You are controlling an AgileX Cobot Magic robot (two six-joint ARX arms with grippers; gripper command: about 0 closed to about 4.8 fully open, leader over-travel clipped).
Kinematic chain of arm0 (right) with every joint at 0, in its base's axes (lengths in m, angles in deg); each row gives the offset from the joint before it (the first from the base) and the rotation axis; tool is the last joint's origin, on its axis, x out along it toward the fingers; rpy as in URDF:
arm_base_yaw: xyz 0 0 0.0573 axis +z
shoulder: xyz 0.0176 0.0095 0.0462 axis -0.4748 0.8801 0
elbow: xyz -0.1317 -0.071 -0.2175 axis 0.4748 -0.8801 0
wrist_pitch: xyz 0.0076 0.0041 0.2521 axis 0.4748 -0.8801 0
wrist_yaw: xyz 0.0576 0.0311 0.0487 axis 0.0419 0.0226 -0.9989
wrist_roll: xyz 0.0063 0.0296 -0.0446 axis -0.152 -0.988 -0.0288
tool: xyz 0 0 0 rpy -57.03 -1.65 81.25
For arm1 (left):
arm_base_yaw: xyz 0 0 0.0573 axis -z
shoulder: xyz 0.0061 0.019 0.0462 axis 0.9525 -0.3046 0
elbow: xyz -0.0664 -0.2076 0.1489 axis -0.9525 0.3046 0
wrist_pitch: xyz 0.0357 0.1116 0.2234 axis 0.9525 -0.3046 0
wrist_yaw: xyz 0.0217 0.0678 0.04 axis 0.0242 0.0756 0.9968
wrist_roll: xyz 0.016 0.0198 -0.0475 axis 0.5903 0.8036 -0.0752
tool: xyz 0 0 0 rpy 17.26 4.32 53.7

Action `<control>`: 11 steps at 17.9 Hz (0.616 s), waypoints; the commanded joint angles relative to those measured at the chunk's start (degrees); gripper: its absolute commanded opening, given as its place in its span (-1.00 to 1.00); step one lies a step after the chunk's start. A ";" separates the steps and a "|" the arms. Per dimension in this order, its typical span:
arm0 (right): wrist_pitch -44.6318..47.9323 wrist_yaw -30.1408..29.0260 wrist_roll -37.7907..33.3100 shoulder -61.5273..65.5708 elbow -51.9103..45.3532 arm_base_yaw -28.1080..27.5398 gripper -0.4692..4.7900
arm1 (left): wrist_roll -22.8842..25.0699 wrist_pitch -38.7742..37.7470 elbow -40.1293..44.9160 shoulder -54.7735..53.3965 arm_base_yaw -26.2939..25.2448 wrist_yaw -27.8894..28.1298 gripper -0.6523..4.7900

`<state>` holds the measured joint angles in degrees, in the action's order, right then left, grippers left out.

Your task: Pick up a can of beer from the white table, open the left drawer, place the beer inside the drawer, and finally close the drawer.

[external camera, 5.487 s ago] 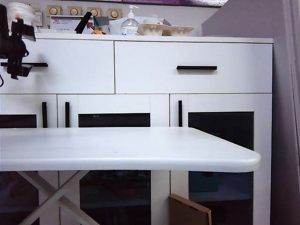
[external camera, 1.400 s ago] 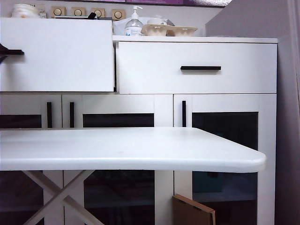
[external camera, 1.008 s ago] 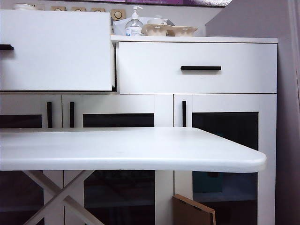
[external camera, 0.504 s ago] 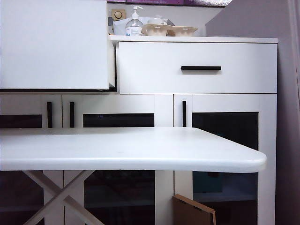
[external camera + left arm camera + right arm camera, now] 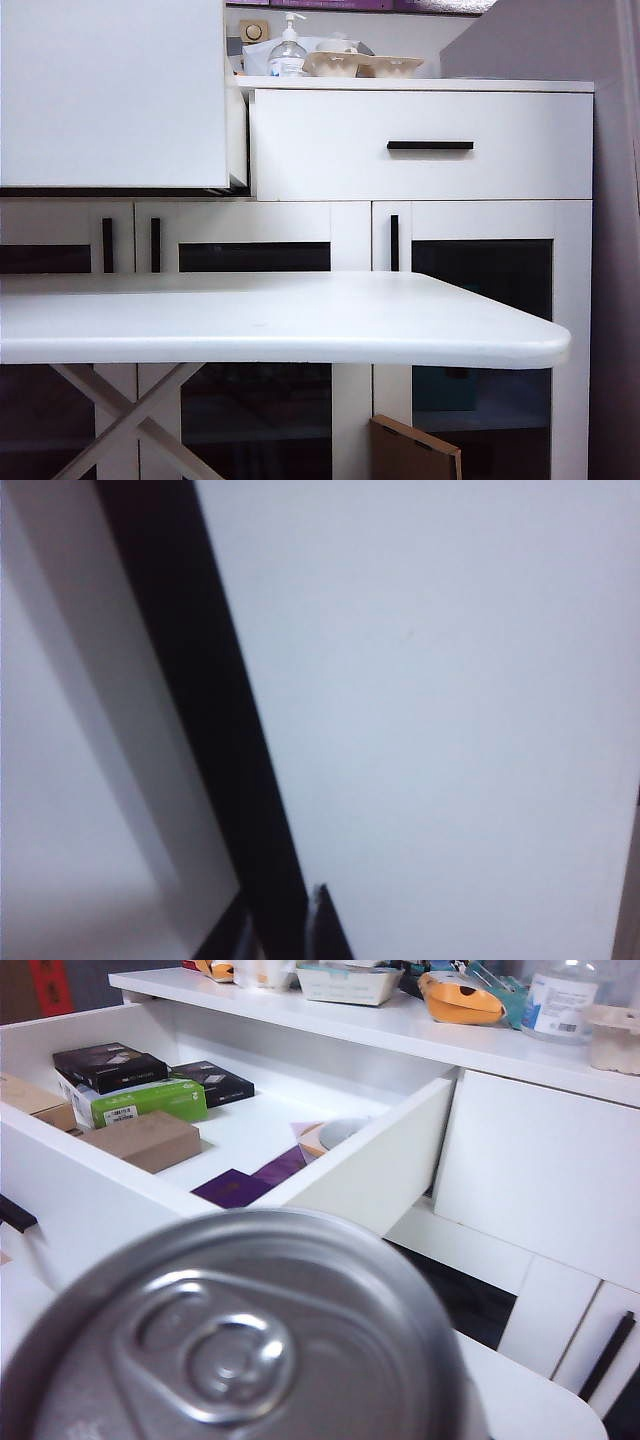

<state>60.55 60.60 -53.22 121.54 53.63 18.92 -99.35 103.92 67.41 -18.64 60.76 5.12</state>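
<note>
The left drawer (image 5: 110, 95) stands pulled far out, its white front filling the upper left of the exterior view. In the left wrist view my left gripper (image 5: 280, 932) is shut on the drawer's black bar handle (image 5: 200, 710), one dark finger on each side of it. The right wrist view shows the silver top of the can of beer (image 5: 230, 1350) close up. It is gripped in my right gripper, whose fingers are hidden behind it. The can hangs in front of the open drawer (image 5: 350, 1175), over a corner of the white table (image 5: 300, 320). Neither arm shows in the exterior view.
Inside the drawer lie a green box (image 5: 150, 1100), black boxes (image 5: 110, 1063), a brown box (image 5: 145, 1140), purple cards (image 5: 235, 1188) and a tape roll (image 5: 335, 1135). The right drawer (image 5: 420, 145) is shut. A pump bottle (image 5: 287, 50) and trays (image 5: 360, 65) stand on the cabinet top.
The left drawer's front has come further out towards the camera and now looks larger. Its handle has slid out of the exterior view on the left.
</note>
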 commanded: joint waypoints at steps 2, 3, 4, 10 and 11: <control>4.24 -0.22 0.11 -0.57 0.68 0.15 -0.07 | 2.67 6.84 -1.66 8.59 1.05 -7.21 -0.78; 4.24 -0.17 0.11 -0.57 0.66 0.15 -0.07 | 2.67 4.26 -1.66 10.56 1.05 -7.23 -0.78; 4.24 -0.17 0.11 -0.57 0.68 0.15 -0.07 | 2.71 1.84 -1.66 12.31 1.05 -7.26 -0.78; 4.46 -0.20 0.11 -0.57 0.66 0.15 -0.07 | 7.15 -12.46 -1.57 25.97 1.05 -6.75 -0.78; 4.46 -0.20 0.13 -0.57 0.66 0.15 -0.07 | 7.15 -15.34 -1.57 28.35 1.05 -6.12 -0.78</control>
<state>61.08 60.40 -53.22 121.52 53.63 18.92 -95.44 74.94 68.07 6.28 60.76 7.42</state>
